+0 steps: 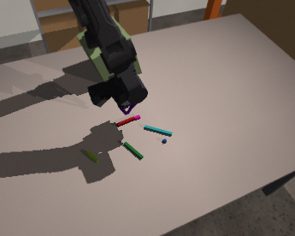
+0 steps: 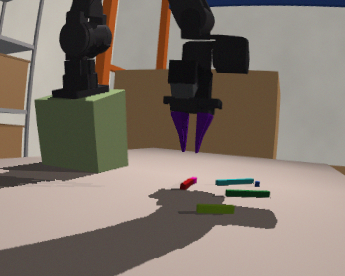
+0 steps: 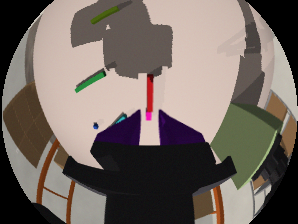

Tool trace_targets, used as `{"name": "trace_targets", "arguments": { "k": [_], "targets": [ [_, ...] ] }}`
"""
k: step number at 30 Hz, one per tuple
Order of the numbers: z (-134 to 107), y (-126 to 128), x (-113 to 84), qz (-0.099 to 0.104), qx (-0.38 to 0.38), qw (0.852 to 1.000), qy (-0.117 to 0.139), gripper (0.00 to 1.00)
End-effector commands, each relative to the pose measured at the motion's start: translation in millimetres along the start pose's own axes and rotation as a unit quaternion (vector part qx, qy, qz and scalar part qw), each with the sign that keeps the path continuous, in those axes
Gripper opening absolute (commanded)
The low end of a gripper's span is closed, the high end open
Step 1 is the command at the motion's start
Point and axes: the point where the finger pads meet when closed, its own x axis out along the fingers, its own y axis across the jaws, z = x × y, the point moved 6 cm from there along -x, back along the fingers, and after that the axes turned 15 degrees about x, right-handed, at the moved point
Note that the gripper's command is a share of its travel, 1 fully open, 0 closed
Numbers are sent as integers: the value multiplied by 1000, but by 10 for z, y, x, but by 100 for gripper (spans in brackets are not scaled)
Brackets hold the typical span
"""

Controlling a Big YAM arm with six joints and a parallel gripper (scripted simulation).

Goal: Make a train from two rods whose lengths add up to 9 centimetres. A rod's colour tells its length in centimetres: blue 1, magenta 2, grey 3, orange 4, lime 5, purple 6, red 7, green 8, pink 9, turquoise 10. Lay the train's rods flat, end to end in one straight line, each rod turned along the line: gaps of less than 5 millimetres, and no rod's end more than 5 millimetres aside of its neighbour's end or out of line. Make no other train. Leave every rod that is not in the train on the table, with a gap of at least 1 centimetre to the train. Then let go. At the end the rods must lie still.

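A red rod (image 1: 127, 121) (image 2: 187, 184) (image 3: 149, 92) lies flat. A magenta rod (image 1: 138, 117) (image 2: 194, 179) (image 3: 148, 116) lies at its end, along the same line; I see no gap between them. My gripper (image 1: 126, 112) (image 2: 190, 151) (image 3: 149, 113) is above the table near these two rods, its fingers narrowly apart with nothing between them. In the wrist view the fingertips flank the place where red and magenta meet, but the exterior view shows them well above the rods. The finger hides part of the turquoise rod in the wrist view.
A turquoise rod (image 1: 158, 131) (image 2: 235, 182) (image 3: 120, 119) lies beyond the magenta end. Near it is a blue rod (image 1: 164, 141) (image 2: 257, 183) (image 3: 95, 126). A green rod (image 1: 133, 150) (image 2: 247, 193) (image 3: 91, 81) and a lime rod (image 1: 91, 156) (image 2: 215, 209) (image 3: 105, 14) lie apart from the pair.
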Motion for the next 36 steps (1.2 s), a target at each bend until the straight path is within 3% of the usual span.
{"name": "trace_targets", "arguments": {
  "k": [1, 5, 6, 8, 22, 23, 25, 32, 34, 36],
  "targets": [
    [30, -10, 52, 1, 3, 1000, 0, 23],
    [29, -11, 74, 1, 1, 1000, 0, 23],
    [41, 40, 15, 15, 5, 1000, 2, 23],
    [29, -12, 112, 1, 1, 1000, 0, 23],
    [24, -19, 298, 1, 1, 1000, 0, 23],
    [38, 44, 235, 16, 6, 1000, 2, 23],
    [24, -21, 344, 0, 1, 1000, 0, 23],
    [21, -10, 430, 2, 2, 1000, 0, 23],
    [28, 33, 404, 11, 4, 1000, 1, 23],
    [19, 1, 464, 2, 2, 1000, 0, 23]
  ]
}}
